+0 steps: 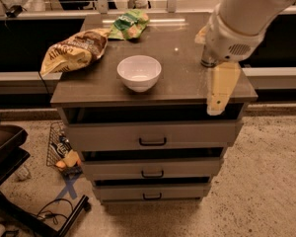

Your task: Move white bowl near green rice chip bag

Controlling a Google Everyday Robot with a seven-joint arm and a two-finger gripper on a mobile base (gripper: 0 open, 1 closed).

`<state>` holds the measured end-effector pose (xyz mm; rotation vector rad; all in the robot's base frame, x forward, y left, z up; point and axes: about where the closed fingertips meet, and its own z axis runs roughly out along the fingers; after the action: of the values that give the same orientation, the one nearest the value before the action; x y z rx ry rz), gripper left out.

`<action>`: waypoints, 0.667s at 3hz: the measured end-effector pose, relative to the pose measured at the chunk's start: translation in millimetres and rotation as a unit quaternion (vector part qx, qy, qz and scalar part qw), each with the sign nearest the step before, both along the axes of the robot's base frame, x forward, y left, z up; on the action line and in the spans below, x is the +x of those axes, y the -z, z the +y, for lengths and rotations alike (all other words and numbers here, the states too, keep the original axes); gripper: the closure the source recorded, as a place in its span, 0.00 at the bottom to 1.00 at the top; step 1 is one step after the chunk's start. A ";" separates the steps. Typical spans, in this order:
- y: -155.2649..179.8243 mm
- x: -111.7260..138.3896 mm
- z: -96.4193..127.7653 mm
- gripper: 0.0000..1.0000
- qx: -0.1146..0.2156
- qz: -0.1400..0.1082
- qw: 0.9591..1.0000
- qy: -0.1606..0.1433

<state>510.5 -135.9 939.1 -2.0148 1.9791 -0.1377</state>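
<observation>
The white bowl stands upright and empty near the middle of the brown cabinet top. The green rice chip bag lies at the back of the top, behind the bowl and a little to its left. My gripper hangs from the large white arm over the top's front right corner. It is well to the right of the bowl, touches neither task object and holds nothing.
A larger yellow-and-brown chip bag lies at the left of the top. A drink can is mostly hidden behind my arm. The cabinet has three drawers. A wire basket and a dark chair base are on the floor at left.
</observation>
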 end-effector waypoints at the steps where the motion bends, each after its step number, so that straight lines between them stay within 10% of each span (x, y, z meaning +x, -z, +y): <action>1: 24.4 19.8 19.8 0.00 -0.010 -0.001 1.000 -0.024; 2: 26.9 22.3 21.8 0.00 -0.010 -0.002 1.000 -0.027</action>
<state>532.8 -114.1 912.1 -2.0761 1.9273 -0.1514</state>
